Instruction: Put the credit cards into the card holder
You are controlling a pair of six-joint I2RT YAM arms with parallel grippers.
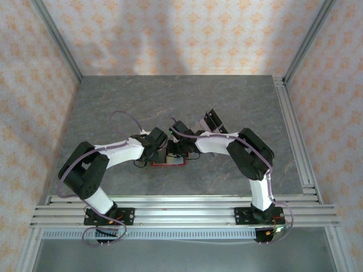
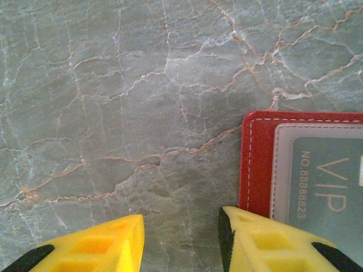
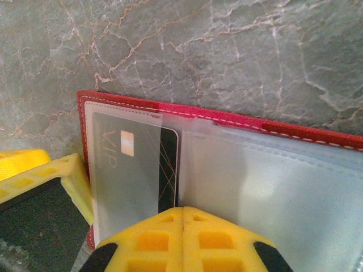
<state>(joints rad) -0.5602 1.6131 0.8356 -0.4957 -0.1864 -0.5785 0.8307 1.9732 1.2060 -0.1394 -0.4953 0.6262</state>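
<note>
Step in hand: by the look of it, seating one card (image 3: 130, 170) in the left clear pocket of the open wallet (image 3: 227, 121).
Wallet: lies open on the table (image 2: 113, 113) near the middle, between the two arms.
Card: under the clear sleeve in the wallet's left half, with its black band toward the fold. Whether it is fully home I cannot tell.
Right pincer (image 3: 182, 218): closed tight with nothing between the tips, sitting over the wallet by the fold.
Left pincer (image 2: 181, 218): part open with bare table in the gap. Its right finger overlaps the wallet's near left edge, probably to steady it.
Spare cards (image 1: 212, 119): what look like more cards lie on the table, far and right of the wallet.
Next move: likely a nudge to finish this card, then the right arm lifts away to fetch another while the wallet stays pinned.
Overhead view: shows both arms meeting over the wallet, and the spare cards.
Wrist views: show the pocket, the card's print and the finger gaps.
</note>
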